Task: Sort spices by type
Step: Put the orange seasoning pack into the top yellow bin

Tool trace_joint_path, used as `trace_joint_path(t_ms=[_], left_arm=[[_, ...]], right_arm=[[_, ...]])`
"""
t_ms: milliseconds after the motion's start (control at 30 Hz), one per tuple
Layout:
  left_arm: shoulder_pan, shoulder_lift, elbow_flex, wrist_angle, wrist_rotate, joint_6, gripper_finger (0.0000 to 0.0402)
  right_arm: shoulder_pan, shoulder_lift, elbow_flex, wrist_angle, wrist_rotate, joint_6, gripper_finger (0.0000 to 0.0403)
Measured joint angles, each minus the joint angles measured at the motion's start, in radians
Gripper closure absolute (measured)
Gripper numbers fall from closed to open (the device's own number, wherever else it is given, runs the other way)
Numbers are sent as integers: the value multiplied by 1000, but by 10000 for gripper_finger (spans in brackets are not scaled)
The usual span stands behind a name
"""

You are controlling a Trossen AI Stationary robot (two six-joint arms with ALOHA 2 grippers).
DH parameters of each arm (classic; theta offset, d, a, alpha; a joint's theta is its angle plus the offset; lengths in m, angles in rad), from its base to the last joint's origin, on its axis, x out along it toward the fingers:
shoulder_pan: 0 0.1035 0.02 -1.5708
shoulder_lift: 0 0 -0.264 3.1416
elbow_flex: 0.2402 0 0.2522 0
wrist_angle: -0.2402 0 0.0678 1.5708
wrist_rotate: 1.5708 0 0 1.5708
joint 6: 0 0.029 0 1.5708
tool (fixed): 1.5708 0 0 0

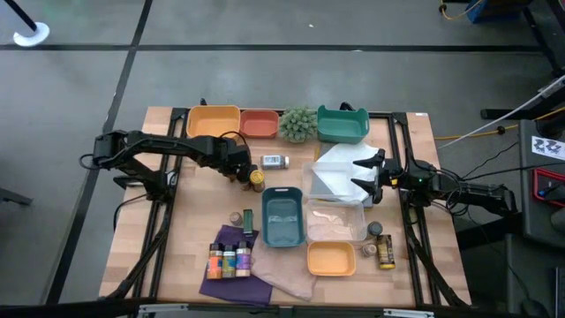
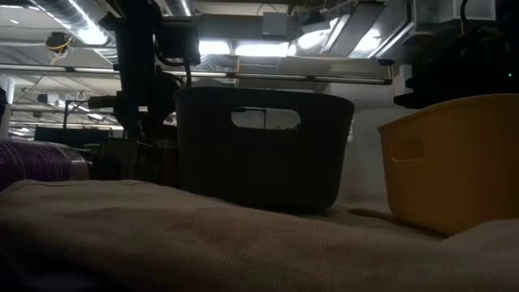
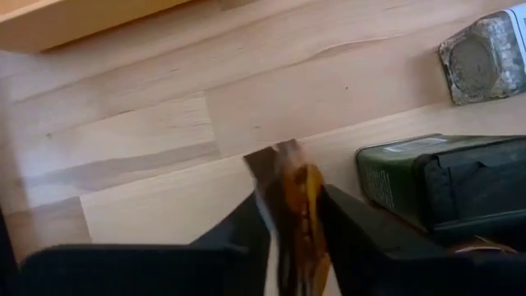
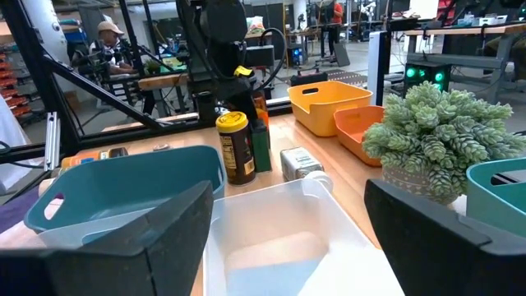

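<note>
left gripper (image 3: 288,238) pinching a skinny amber spice bottle (image 3: 297,215) on the table (image 3: 148,140) | right gripper (image 4: 283,218) hanging wide open over the clear tub (image 4: 279,238)

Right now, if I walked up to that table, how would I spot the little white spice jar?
Find the green spiky plant at the table's far edge. Just in front of it, toward the left gripper, the white jar lies on its side on bare wood. Its neighbours are yellow-lidded or dark; it alone is white.

Pale matt wood table (image 1: 177,247) — glossy plastic trays (image 1: 282,219), rough beige cloth (image 1: 282,274).
</note>
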Motion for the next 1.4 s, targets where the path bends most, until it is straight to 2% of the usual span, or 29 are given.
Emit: trace_joint_path(t_ms=[200, 400, 633, 1000, 1200, 1400], left_arm=[[0, 0, 0, 0, 0, 51, 395], [35, -23, 10, -14, 11, 113, 397], [121, -68, 94, -18, 19, 222, 399], [344, -88, 271, -51, 18, 418, 400], [483, -84, 284, 33, 18, 462, 400], [569, -28, 284, 64, 18, 465, 400]], right_arm=[[0, 0, 0, 0, 0, 0, 86], [0, 0, 0, 1, 0, 0, 86], [0, 0, 0, 3, 0, 0, 86], [0, 0, 0, 3, 0, 0, 86], [0, 0, 0, 4, 0, 0, 86], [0, 0, 0, 4, 1, 0, 86]])
